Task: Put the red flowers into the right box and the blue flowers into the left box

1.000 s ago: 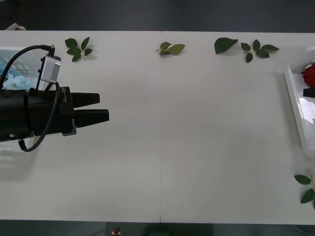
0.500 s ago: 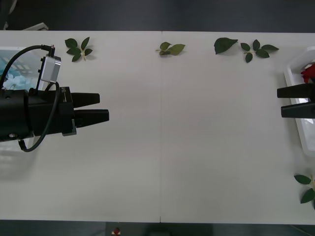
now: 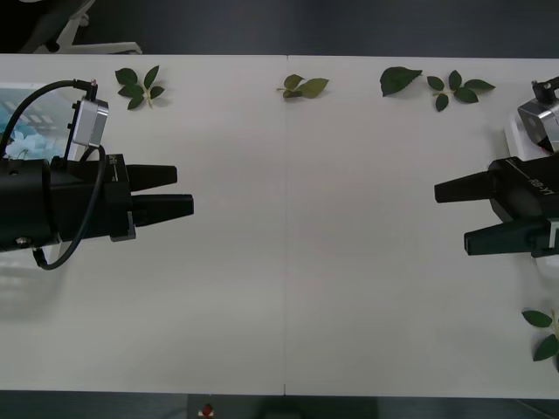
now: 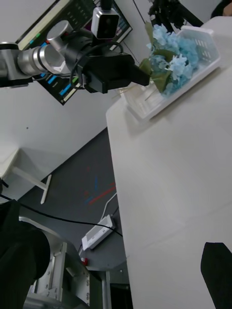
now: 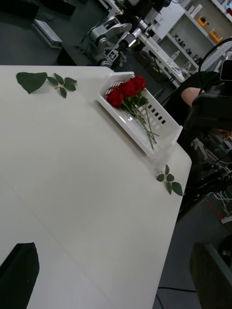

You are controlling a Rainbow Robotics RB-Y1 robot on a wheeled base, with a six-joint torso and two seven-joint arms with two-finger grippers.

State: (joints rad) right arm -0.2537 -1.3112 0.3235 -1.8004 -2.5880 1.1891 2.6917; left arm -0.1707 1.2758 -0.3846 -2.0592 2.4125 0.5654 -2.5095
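The red flowers (image 5: 128, 89) lie in the right box (image 5: 164, 140), at the counter's right end. Their blooms sit at one end of the box and the long green stems run along it toward the other end. The blue flowers (image 4: 176, 63) sit piled in the left box (image 4: 203, 46), at the counter's left end.

The left gripper (image 3: 183, 194) hangs over the left part of the counter (image 3: 288, 262), pointing toward the middle. Its fingers are wide apart and hold nothing. The blue flowers are behind it — back by its arm, not in front of its tips.

The right gripper (image 3: 454, 214) hangs over the right part, also pointing toward the middle. Its fingers are wide apart and hold nothing. The red flowers are behind it, too.

So each arm is next to its own box, and both point away from the flowers. Between the two tips there is only bare counter. A few loose green leaves (image 3: 140, 86) lie along the far edge, and more lie near the right corner (image 3: 543, 332) — those are not flowers.

It looks like no red or blue flower is left out on the counter, so the sorting seems done.
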